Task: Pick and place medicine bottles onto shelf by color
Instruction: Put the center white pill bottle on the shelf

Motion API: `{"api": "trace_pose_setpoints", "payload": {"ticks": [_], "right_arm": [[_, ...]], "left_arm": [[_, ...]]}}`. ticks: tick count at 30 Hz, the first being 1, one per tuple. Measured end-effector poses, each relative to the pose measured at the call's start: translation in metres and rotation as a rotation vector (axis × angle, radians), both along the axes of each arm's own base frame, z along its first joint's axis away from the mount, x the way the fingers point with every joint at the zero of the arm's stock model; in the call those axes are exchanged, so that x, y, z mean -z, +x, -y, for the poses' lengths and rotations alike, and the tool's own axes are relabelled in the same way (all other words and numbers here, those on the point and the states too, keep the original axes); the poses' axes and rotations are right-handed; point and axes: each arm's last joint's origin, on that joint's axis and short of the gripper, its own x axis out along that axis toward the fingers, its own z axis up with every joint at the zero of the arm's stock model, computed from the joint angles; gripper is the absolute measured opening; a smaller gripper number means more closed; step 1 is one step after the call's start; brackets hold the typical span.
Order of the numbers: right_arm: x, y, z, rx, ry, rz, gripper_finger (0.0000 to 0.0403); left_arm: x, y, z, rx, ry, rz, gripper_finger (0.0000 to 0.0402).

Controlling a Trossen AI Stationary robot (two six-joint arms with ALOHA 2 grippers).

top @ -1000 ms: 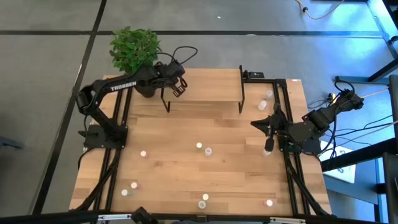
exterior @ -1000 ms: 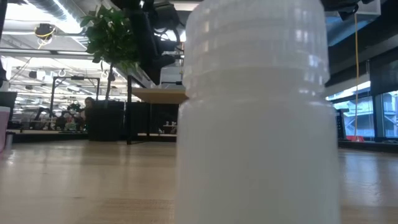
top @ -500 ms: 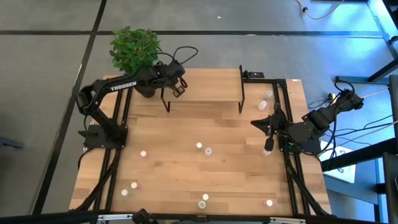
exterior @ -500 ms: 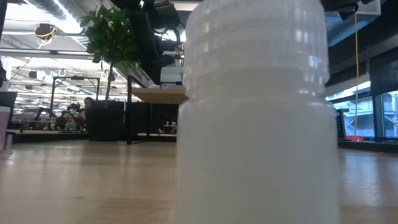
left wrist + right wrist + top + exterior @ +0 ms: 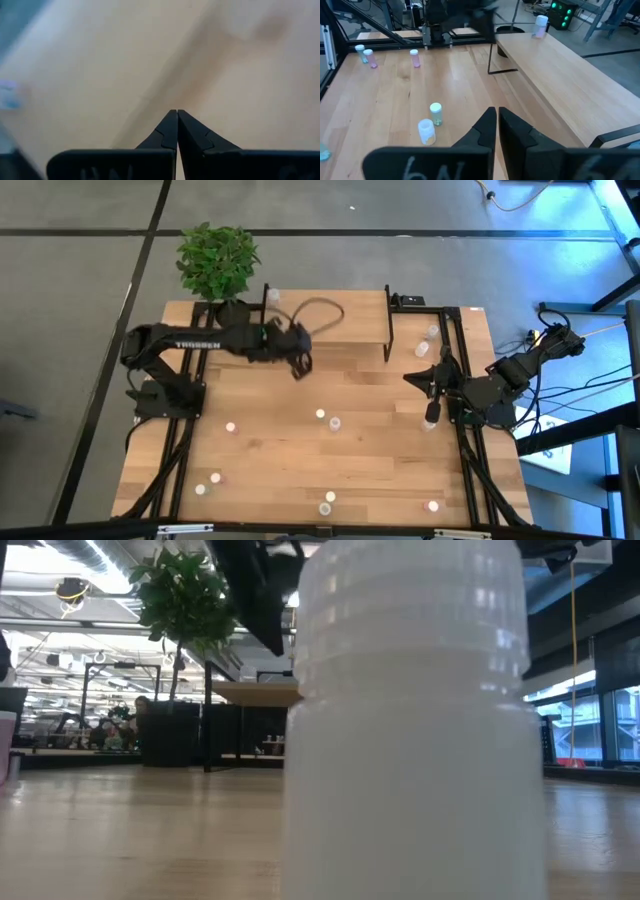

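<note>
Small medicine bottles stand scattered on the wooden table: a green-capped one point(image 5: 320, 415) and a white-capped one point(image 5: 335, 423) in the middle, and pink ones point(image 5: 230, 426) point(image 5: 432, 505) nearer the front. One bottle point(image 5: 273, 297) stands on the shelf point(image 5: 330, 315) at its far left corner. My left gripper point(image 5: 300, 366) hangs shut and empty over the table just in front of the shelf's left end. My right gripper point(image 5: 432, 410) waits shut at the right edge, beside a bottle point(image 5: 430, 424). A white bottle point(image 5: 415, 720) fills the low view.
A potted plant point(image 5: 217, 260) stands at the far left corner, left of the shelf. Two more bottles point(image 5: 432, 332) point(image 5: 422, 350) stand by the right frame rail, and several point(image 5: 200, 489) point(image 5: 328, 502) stand along the near edge. Bare wood lies between the shelf and the middle bottles.
My left gripper has swung from over the shelf's left end toward the table's near edge and a little right, and now hangs in front of the shelf, still shut. The bottle on the shelf's far left corner, which the arm covered before, now shows.
</note>
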Motion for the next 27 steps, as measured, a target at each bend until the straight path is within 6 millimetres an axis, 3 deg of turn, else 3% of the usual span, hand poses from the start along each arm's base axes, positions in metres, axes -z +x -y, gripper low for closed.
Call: {"api": "trace_pose_setpoints", "payload": {"ticks": [6,15,21,27], "right_arm": [[0.0,0.0,0.0,-0.002,0.0,-0.001,0.0023],[-0.002,0.001,0.0,-0.002,0.01,0.017,0.0023],[-0.002,0.001,-0.002,-0.023,0.03,0.022,0.0023],[-0.002,0.002,-0.004,-0.086,0.062,0.011,0.0023]], "left_arm": [[-0.001,-0.001,0.069,0.094,-0.072,0.056,0.0],[0.003,-0.032,0.153,0.077,-0.148,0.09,0.0],[0.003,-0.05,0.185,0.041,-0.208,0.144,0.0],[0.004,-0.063,0.2,-0.009,-0.202,0.181,0.0]]}}
